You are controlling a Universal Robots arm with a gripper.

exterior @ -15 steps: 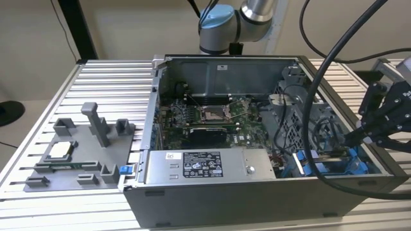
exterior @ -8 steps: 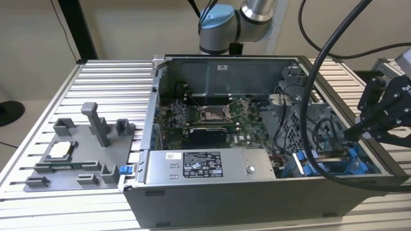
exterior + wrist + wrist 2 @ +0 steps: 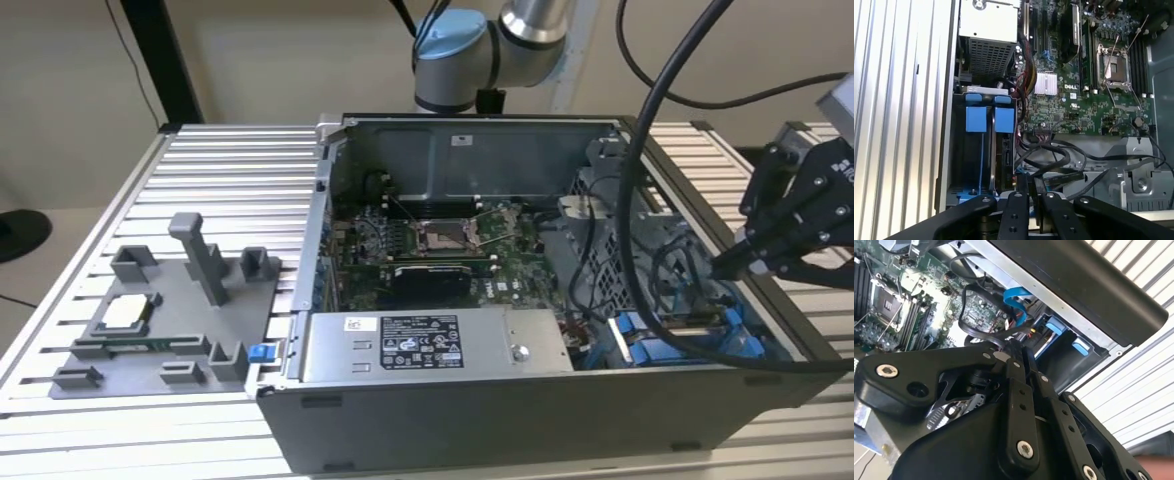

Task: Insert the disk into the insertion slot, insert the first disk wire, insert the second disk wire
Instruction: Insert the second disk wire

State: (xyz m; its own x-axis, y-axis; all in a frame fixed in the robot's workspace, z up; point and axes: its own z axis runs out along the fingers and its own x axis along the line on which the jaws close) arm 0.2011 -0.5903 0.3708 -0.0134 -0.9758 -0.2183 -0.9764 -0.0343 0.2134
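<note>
One step looks done: the disk [image 3: 1004, 152] seems to sit in the slot [image 3: 966, 160], with blue tabs [image 3: 977, 119] showing. Your pincer [image 3: 1029, 181] hangs just beside the slot, clenched on what looks like a black wire [image 3: 989, 338]. I think no wire is plugged in yet, so count both as left.

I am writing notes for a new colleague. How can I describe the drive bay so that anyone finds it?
Look inside the open computer case on the ribbed table. Past the grey labelled power-supply box, toward the exterior view's right, sits the drive bay. Bright blue plastic tabs mark it; its neighbours are grey metal and green board.
</note>
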